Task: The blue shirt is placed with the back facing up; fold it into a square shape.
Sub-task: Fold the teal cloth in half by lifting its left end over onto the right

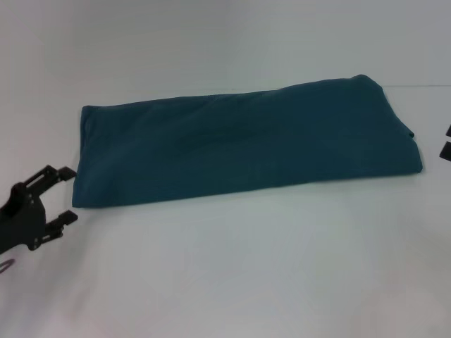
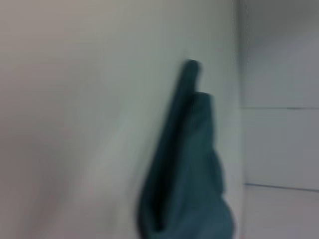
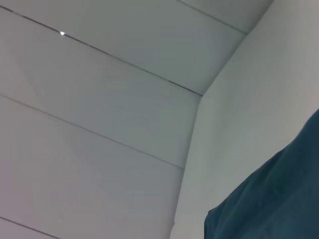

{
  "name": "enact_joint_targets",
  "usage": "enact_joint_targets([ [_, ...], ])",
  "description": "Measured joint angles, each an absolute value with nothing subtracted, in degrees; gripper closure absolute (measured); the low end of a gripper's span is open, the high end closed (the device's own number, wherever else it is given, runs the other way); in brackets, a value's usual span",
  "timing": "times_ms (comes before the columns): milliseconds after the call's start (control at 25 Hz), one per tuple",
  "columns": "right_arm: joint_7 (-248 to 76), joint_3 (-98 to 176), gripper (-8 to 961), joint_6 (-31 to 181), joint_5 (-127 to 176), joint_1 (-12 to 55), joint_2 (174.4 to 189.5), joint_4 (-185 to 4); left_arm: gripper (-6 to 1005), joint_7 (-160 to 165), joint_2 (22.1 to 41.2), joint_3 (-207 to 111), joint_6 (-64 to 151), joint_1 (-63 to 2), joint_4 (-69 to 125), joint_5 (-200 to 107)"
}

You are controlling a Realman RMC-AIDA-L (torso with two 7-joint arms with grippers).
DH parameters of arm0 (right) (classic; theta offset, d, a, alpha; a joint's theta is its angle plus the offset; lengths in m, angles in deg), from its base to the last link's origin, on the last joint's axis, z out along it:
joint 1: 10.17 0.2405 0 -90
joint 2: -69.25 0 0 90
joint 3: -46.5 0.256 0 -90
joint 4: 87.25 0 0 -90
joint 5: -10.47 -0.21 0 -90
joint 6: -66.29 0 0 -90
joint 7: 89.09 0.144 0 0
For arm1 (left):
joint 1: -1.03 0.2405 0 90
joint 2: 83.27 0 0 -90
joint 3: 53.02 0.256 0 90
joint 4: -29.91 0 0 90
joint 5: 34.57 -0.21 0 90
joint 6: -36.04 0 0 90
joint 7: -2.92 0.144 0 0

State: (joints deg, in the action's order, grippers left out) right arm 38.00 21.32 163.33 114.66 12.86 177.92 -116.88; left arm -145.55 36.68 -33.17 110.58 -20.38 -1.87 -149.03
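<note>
- Blue shirt (image 1: 239, 141): dark teal-blue soft fabric, folded into a long band lying flat on the white table (image 1: 232, 267); plain side up, no lettering visible; shallow creases run along its length
- Shirt outline: the end nearer the left gripper is squared off with a straight edge; the opposite end is wider, rounded at its far corner, with a small step in its layers at the outer edge
- Left wrist view: the shirt (image 2: 187, 174) shows as stacked layers seen end-on, a narrower fold rising above the thicker bulk
- Right wrist view: one corner of the shirt (image 3: 274, 199) lies on the table close to the panelled wall (image 3: 99, 124)
- Left gripper (image 1: 62, 193): black, fingers apart, empty, just beside the shirt's squared end, not touching it
- Right gripper (image 1: 446, 144): only a dark sliver past the shirt's wider end; finger state cannot be told
</note>
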Motion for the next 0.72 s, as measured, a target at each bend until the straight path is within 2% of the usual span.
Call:
enact_joint_targets([
  [720, 38.3, 21.6, 234, 162.0, 114.7, 14.0, 178.15, -116.8, 127, -146.1, 36.62, -32.4, 100.6, -24.7, 2.5, -150.2],
])
